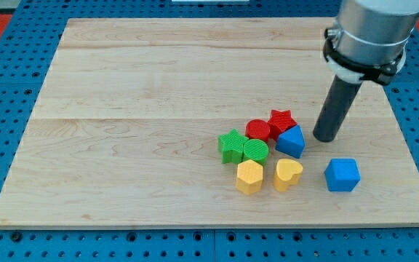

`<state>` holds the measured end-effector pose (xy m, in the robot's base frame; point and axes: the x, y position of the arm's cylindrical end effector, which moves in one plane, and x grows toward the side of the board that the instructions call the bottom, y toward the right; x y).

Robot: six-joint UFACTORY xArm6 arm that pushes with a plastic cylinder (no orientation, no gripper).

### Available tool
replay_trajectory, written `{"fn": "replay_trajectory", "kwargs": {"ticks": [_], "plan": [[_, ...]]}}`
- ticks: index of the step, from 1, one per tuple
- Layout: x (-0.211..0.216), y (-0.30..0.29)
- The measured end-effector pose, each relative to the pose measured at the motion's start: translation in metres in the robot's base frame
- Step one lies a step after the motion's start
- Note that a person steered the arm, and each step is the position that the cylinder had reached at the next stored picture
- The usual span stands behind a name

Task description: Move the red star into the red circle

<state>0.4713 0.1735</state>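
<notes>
The red star (pixel 282 120) lies on the wooden board (pixel 158 109), right of centre, touching the red circle (pixel 258 130) on its left side. My tip (pixel 325 137) stands on the board to the right of the red star, a short gap away, just right of the blue triangle (pixel 292 141). The blue triangle sits below and against the red star.
A green star (pixel 231 145) and a green circle (pixel 255 151) sit left of and below the red circle. A yellow hexagon (pixel 249 177) and a yellow heart (pixel 287 174) lie below them. A blue cube (pixel 341 175) lies at the lower right.
</notes>
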Motion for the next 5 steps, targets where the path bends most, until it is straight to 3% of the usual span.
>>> {"fn": "replay_trajectory", "kwargs": {"ticks": [1, 2, 3, 4, 5], "plan": [[-0.023, -0.028], [-0.023, -0.074], [-0.004, -0.074], [-0.029, -0.034], [-0.012, 0.002]]}}
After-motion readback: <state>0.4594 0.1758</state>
